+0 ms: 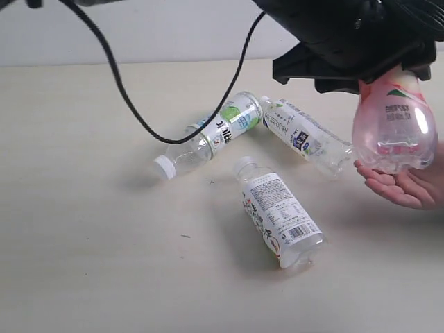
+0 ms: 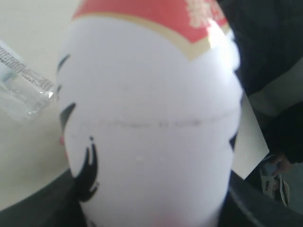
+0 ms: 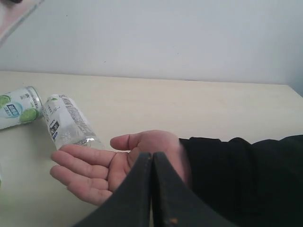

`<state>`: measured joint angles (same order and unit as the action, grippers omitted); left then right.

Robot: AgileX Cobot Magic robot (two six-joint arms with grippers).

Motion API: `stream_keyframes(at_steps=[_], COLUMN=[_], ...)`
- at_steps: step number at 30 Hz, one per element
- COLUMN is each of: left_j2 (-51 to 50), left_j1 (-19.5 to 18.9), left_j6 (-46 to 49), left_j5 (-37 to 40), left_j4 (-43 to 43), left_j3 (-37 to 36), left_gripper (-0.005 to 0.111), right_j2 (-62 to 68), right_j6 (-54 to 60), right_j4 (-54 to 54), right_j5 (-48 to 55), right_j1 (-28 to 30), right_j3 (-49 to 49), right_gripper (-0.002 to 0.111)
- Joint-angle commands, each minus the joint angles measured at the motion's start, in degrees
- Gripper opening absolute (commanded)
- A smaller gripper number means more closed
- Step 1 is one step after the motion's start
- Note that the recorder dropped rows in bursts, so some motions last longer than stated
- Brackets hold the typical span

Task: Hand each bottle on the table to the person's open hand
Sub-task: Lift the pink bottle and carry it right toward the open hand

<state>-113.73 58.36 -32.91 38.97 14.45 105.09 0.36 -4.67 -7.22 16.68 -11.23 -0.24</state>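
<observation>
Dangling the pink bottle [image 1: 394, 125], pinched in our left gripper [image 1: 378, 75], just over the person's open hand [image 1: 409, 184] at the right edge of the table [image 1: 83, 229]. Three white-capped bottles [image 1: 281, 218] lie mid-table, yet to go. Our right gripper [image 3: 152, 189] is pressed together, empty.

the table [image 1: 83, 263] is pale cream with a few tiny dark specks. three white-capped bottles lie on their sides on it: the left bottle [image 1: 208, 135] and the back bottle [image 1: 305, 135] nearly meet in a v, and the front bottle [image 1: 277, 218] lies apart.
</observation>
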Motion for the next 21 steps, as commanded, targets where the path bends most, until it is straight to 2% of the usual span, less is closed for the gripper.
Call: stream_keyframes(at_steps=[1,6,14,21], left_j2=[-4.50,-8.21,-13.14,-16.95], left_j1=[0.92,0.96,0.96,1.05], left_j6=[-2.17,-6.73,-6.57,-5.22], left_j5=[1.75,0.66,-6.49,-7.46], left_j4=[-0.91,0.27,7.73,10.44], left_j3=[5.47,7.21,7.21,7.21], left_gripper=[0.000,0.000,0.000,0.000], right_j2=[-0.36,-0.36,-0.36,-0.36], right_j6=[-0.08,-0.08,-0.08,-0.08], right_j4=[-0.28,-0.28,-0.28,-0.28], right_j5=[-0.46,-0.46,-0.46,-0.46], right_j1=[-0.10,-0.10,-0.10,-0.10], right_j3=[0.24,0.24,0.24,0.24], right_gripper=[0.000,0.000,0.000,0.000])
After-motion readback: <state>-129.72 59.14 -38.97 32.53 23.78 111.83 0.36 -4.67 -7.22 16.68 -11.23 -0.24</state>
